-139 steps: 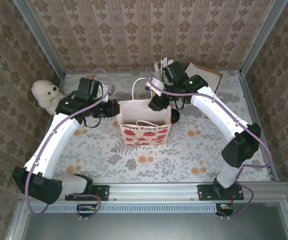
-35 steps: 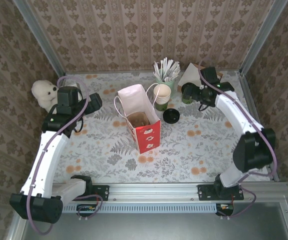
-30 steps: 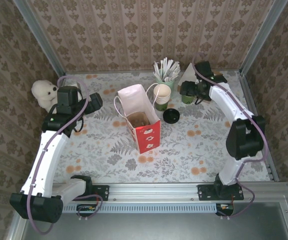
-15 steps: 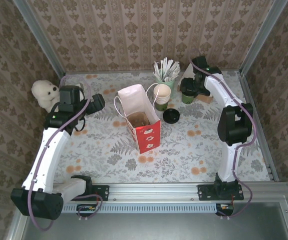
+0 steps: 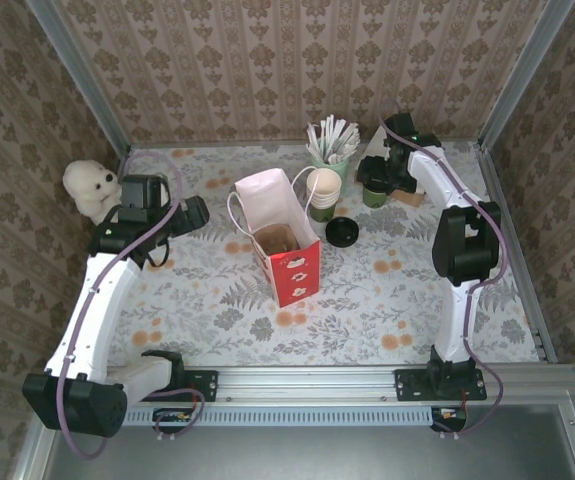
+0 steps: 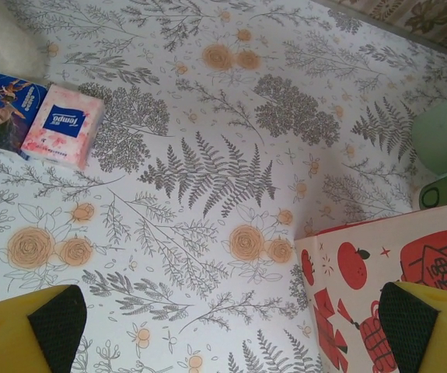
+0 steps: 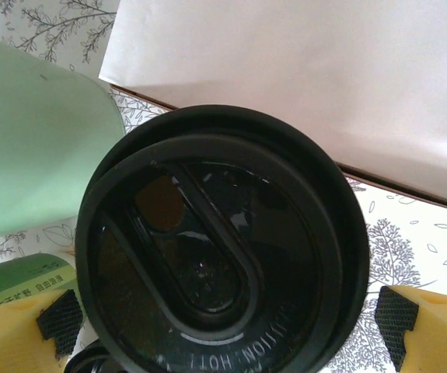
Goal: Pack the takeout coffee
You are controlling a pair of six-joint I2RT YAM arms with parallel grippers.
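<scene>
The takeout coffee [image 7: 215, 241], a dark green cup [image 5: 373, 197] with a round black lid, stands at the back right of the table. My right gripper [image 7: 227, 322] hangs directly above it. It is open, with one yellow finger [image 7: 21, 330] on each side of the lid and nothing gripped. In the top view the right gripper [image 5: 375, 180] covers most of the cup. The red-and-white paper bag [image 5: 285, 245] stands open at mid-table. My left gripper [image 5: 197, 213] is open just left of the bag [image 6: 386, 272], above bare tablecloth.
A stack of cream cups [image 5: 323, 188] and a pale green cup of white sticks [image 5: 331, 150] stand between bag and coffee. A loose black lid [image 5: 341, 232] lies nearby. A white sheet on cardboard [image 7: 301, 78] is behind the coffee. Tissue packs [image 6: 60, 126] and a plush bear [image 5: 91, 188] are at the left.
The right arm has folded back towards the rear wall, bringing its gripper over the coffee. The left gripper has edged slightly right. Earlier still, both grippers were at the bag, which has since turned.
</scene>
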